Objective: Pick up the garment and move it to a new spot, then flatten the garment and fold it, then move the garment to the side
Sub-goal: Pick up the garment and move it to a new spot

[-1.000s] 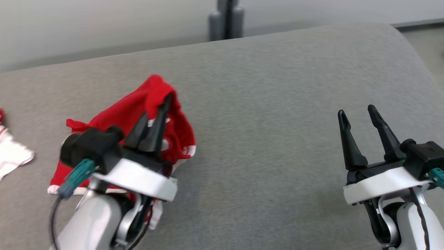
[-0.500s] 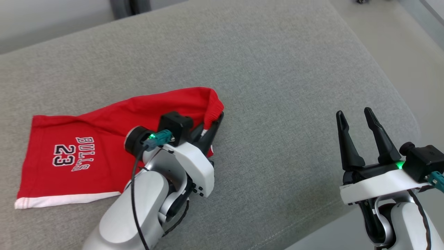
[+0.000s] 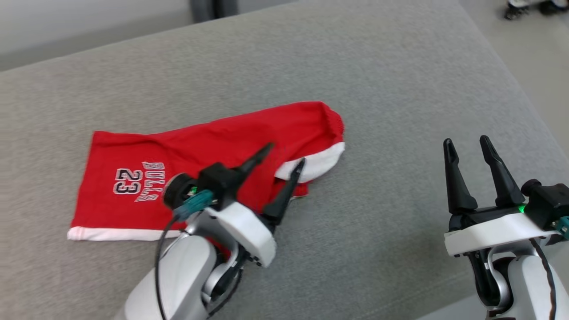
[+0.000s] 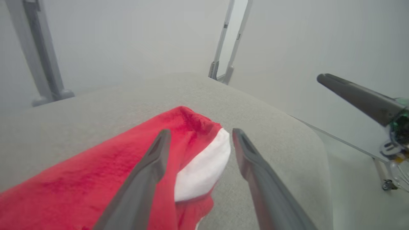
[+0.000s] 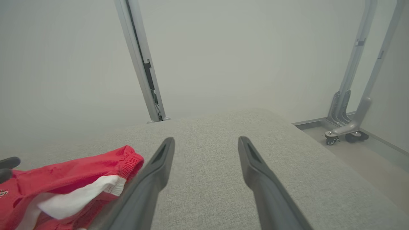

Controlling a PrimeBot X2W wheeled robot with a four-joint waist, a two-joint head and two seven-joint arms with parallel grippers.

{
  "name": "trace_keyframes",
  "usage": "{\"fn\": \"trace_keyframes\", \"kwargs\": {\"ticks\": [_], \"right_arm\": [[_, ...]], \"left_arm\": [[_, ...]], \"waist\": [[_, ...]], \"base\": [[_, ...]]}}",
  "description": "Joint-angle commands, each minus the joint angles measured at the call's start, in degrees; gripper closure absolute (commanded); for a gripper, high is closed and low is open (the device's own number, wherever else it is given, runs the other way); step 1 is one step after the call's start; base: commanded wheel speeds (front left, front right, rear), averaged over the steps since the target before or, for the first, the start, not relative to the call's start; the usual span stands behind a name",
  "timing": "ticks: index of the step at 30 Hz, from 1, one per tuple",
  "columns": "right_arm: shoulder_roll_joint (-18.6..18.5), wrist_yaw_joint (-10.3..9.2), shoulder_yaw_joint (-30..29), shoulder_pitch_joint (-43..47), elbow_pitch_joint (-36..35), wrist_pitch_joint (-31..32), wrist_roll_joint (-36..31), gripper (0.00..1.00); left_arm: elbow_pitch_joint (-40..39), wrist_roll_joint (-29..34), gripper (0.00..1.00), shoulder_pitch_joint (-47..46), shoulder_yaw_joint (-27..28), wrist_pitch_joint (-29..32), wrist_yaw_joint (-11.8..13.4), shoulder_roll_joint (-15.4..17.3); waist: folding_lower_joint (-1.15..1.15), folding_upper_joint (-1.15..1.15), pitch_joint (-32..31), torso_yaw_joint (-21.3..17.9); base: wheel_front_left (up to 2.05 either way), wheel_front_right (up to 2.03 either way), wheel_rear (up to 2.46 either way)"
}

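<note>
The garment is a pair of red shorts with white trim and "BULLS 23" lettering, lying stretched out on the grey cushion. Its gathered right end has a white lining folded outward. My left gripper hovers open just over that end, one finger on each side of the white fold, holding nothing. My right gripper stands open and empty over bare cushion, well to the right of the garment. In the right wrist view the garment lies to the left of the right gripper.
The cushion's rounded right edge drops to a pale floor. Grey metal stand posts rise behind the cushion, and a wheeled frame foot sits on the floor to the right. Bare cushion lies between the two grippers.
My left gripper has gone from shut on the garment's end to open, letting it drop. The garment went from bunched up to stretched out flat. The head camera has shifted. The right gripper stays open.
</note>
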Motion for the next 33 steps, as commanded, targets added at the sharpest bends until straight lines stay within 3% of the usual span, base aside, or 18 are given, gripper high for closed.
{"fn": "trace_keyframes", "kwargs": {"ticks": [1,11,17,26,33], "right_arm": [[-0.3,-0.02,-0.6,0.2,-0.5,0.3,-0.4,0.00],[-0.3,-0.02,-2.1,1.6,-2.2,2.3,-2.4,0.00],[-0.3,-0.02,-2.5,3.1,-3.3,3.7,-3.2,0.00],[-0.3,-0.02,-2.0,5.1,-3.9,5.1,-3.8,0.00],[-0.7,-0.02,-1.4,7.8,-3.7,5.9,-3.8,0.00]], "left_arm": [[-1.5,0.4,0.00,1.3,1.4,-1.5,1.8,1.2],[-5.9,-1.5,0.00,7.7,10.8,-7.9,9.7,5.4],[-7.4,-3.3,0.00,12.0,16.6,-9.8,13.0,8.0],[-8.0,-5.1,0.00,17.2,22.0,-10.7,13.6,12.1],[-10.8,-4.6,0.00,23.1,22.4,-10.2,14.8,14.6]], "waist": [[0.00,0.00,-2.2,3.3],[0.00,0.00,-5.8,9.5],[0.00,0.00,-7.5,12.3],[0.00,0.00,-9.9,14.4],[0.00,0.00,-13.0,14.5]], "base": [[0.00,0.00,0.00],[0.00,0.00,0.00],[0.00,0.00,0.00],[0.00,0.00,0.00],[0.00,0.00,0.00]]}}
